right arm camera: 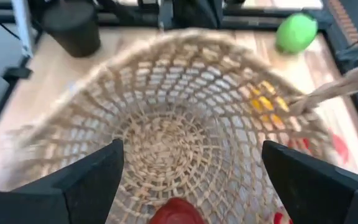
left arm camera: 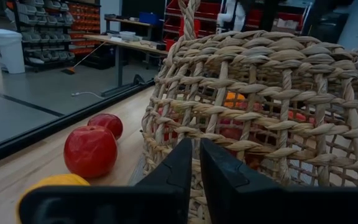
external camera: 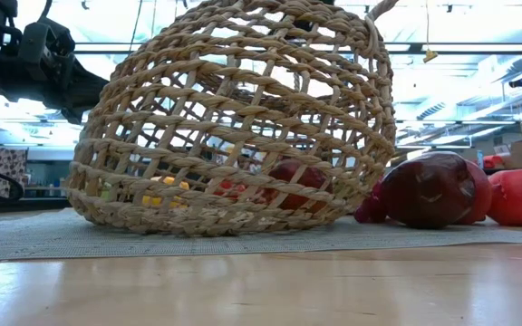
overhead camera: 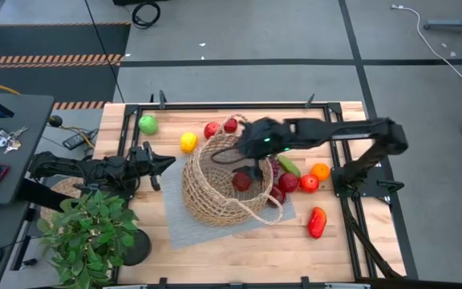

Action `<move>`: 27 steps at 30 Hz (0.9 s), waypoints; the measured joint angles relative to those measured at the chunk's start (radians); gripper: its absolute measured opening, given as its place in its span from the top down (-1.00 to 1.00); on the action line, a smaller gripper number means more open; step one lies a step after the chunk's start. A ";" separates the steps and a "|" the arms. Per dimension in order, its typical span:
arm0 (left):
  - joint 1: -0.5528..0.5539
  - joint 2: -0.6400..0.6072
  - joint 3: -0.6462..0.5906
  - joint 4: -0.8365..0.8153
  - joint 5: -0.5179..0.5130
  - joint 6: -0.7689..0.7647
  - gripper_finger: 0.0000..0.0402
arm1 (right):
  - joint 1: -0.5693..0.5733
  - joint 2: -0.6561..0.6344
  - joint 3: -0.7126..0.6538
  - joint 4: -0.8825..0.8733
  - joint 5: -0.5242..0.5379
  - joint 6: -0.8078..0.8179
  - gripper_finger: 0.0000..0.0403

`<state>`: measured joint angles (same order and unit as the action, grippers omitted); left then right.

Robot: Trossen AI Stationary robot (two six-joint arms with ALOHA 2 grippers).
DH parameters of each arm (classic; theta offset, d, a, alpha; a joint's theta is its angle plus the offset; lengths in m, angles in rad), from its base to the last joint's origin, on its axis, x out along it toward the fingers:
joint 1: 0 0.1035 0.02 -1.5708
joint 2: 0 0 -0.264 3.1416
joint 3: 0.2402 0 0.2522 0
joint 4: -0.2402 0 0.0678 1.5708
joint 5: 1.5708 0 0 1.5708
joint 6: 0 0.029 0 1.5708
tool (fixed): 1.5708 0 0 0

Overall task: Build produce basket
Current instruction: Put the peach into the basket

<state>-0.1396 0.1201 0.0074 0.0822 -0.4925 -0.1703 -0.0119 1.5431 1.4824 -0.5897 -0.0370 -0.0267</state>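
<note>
The basket [overhead camera: 223, 183] lies tipped on the mat; right gripper [right arm camera: 188, 186] gapes wide over a red fruit [right arm camera: 176, 211], left gripper [left arm camera: 194, 163] pinched closed beside it.

The basket [overhead camera: 223, 186] lies tipped on the mat [overhead camera: 189, 226] at the table [overhead camera: 239, 257] centre, one apple [overhead camera: 241, 181] inside. Pepper [overhead camera: 317, 222] lies toward the right edge. Lemon [overhead camera: 188, 142] and lime [overhead camera: 147, 124] lie toward the far-left corner. The plant [overhead camera: 87, 233] stands at the near-left corner.
</note>
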 joint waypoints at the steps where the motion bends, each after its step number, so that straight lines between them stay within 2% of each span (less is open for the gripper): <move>1: 0.000 0.000 0.000 0.000 0.000 0.000 0.80 | 0.003 -0.029 0.000 -0.009 0.001 0.009 -0.89; 3: 0.000 0.000 0.000 0.000 0.000 0.000 0.81 | 0.006 -0.082 0.000 -0.033 0.019 0.028 -0.88; 7: 0.000 0.000 0.000 0.000 0.000 0.000 0.83 | 0.005 -0.161 0.000 -0.145 0.124 0.042 -0.87; 10: 0.000 0.000 0.000 0.000 0.000 0.000 0.84 | -0.028 -0.212 -0.020 -0.183 0.150 0.051 -0.85; 15: 0.000 0.000 0.000 0.000 0.000 0.000 0.80 | -0.135 -0.282 -0.157 -0.118 0.142 0.061 -0.82; 19: 0.000 0.000 0.000 0.000 0.000 0.000 0.80 | -0.241 -0.325 -0.257 -0.050 0.072 0.089 -0.81; 27: 0.000 0.000 0.000 0.000 0.000 0.000 0.84 | -0.453 -0.308 -0.350 -0.027 0.000 0.157 -0.81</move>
<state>-0.1395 0.1204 0.0074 0.0822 -0.4924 -0.1703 -0.4645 1.2351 1.1328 -0.6165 -0.0368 0.1298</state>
